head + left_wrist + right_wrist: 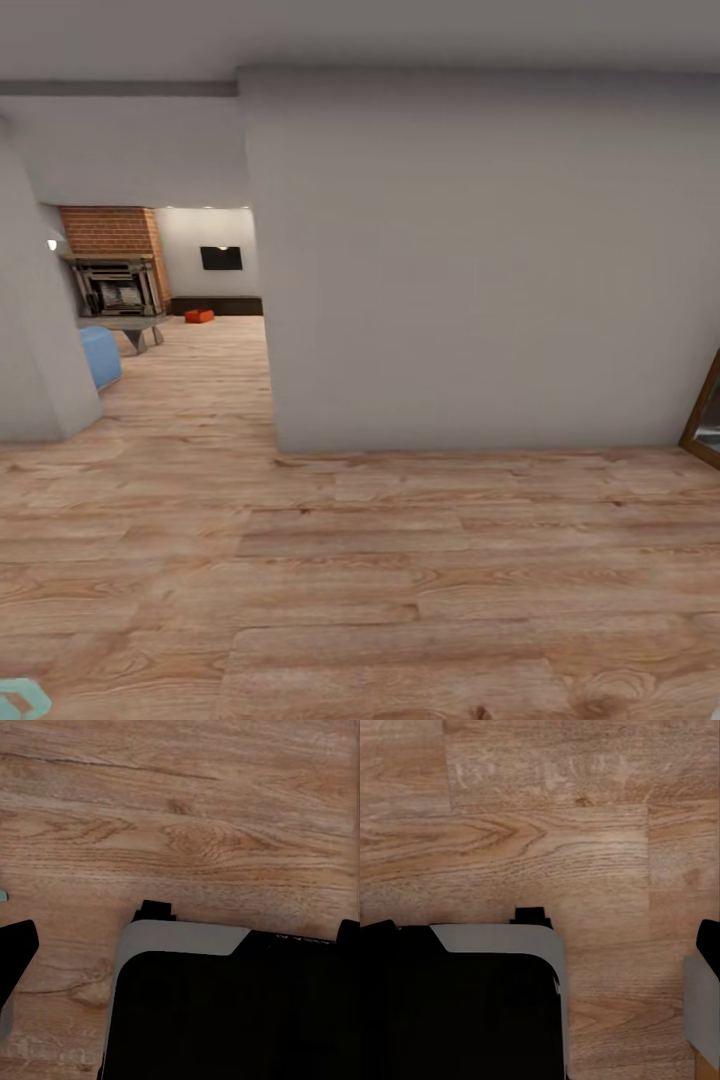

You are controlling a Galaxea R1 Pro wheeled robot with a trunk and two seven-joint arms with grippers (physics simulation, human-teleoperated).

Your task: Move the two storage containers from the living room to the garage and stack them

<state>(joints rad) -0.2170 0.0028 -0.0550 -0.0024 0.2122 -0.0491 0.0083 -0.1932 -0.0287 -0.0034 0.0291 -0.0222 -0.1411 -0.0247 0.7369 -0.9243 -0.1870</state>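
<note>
Though tiny at this range, small orange-red box-shaped storage container (199, 316) sitting way off on light wood-plank floor (360, 560) of the living room, near dark baseboard of far wall, right of red brick fireplace (112, 260). Only one bin spotted; second one not made out. Probably a stiff, smooth-walled, lidless plastic bin, fairly light but a bit slippery, so best bet looks like pinching the rim of a long wall or squeezing it between both arms. Well apart from either gripper, past big pale grey wall (480, 260) and blue sofa corner (100, 355). Wrist views just looking down at planks and black-and-grey robot base (225, 1012). Can't tell whether left or right jaws are released or clenched.
</note>
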